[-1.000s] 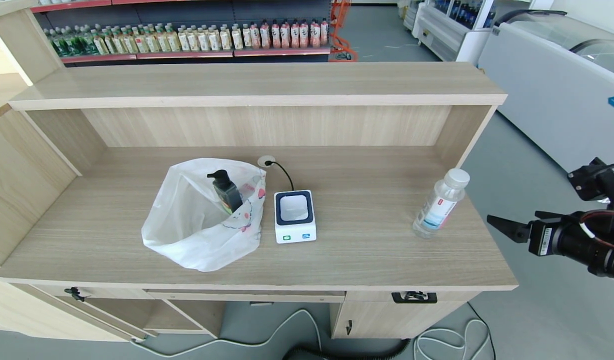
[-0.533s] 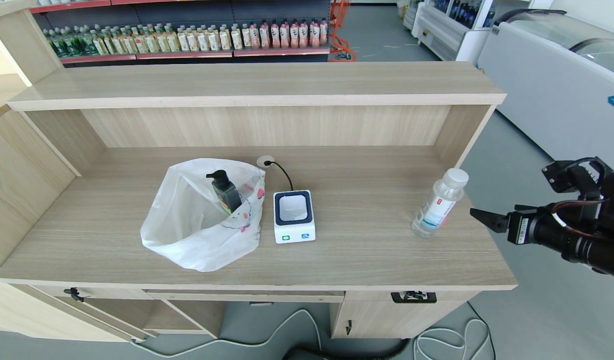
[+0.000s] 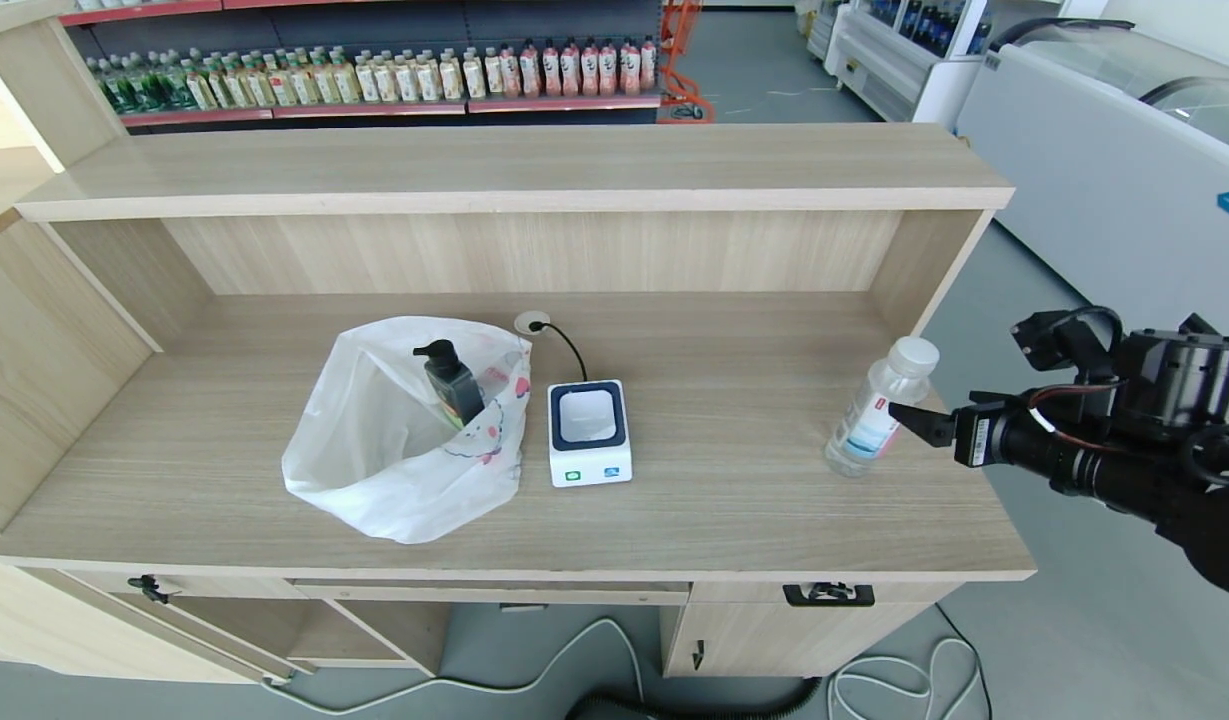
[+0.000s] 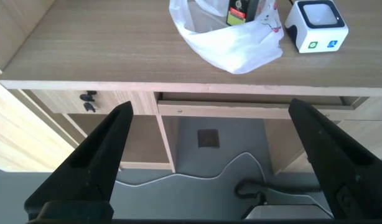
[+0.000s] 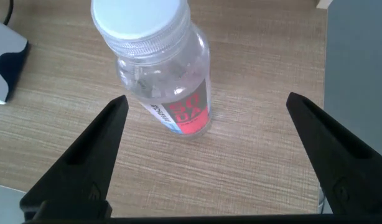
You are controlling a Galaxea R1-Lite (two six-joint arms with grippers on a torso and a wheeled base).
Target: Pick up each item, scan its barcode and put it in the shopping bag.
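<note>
Step in hand, by my reading: picking up the clear plastic water bottle with the white cap (image 3: 879,412), which is standing upright near the right end of the pale wooden tabletop (image 3: 724,500), well apart from the white box scanner with the dark-rimmed window (image 3: 589,432). The right claw (image 5: 206,102) is hovering level with the bottle, spread wide, holding nothing; the bottle is lining up between its fingers, and I am seeing no contact. Next move, I am judging: ease forward until the fingers straddle the body below the cap, then pinch gently, since thin plastic may buckle or tip. The white plastic shopping bag (image 3: 394,450) is already holding a dark pump bottle (image 3: 452,380). The left claw (image 4: 209,109) is hanging spread and empty above the tabletop's height.
</note>
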